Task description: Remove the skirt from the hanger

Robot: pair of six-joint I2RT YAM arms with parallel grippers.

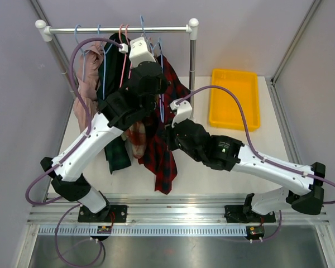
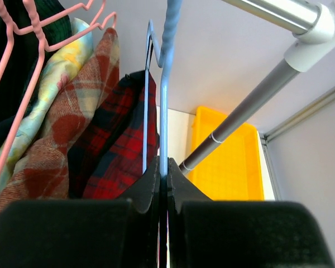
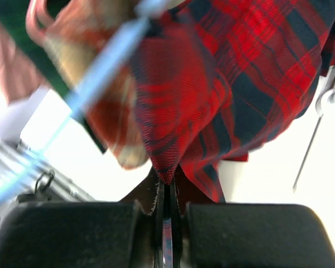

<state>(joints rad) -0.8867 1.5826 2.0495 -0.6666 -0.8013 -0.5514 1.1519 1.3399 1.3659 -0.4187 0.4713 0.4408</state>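
Left claw (image 2: 163, 181) clamped on the blue hanger (image 2: 163, 111) near the bench's (image 1: 206, 181) far edge; right claw (image 3: 166, 192) clamped on a fold of the red plaid skirt (image 3: 212, 72).

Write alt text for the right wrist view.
The right gripper is shut on a fold of the red plaid skirt, which fills the upper frame. A blurred blue hanger crosses diagonally at upper left.
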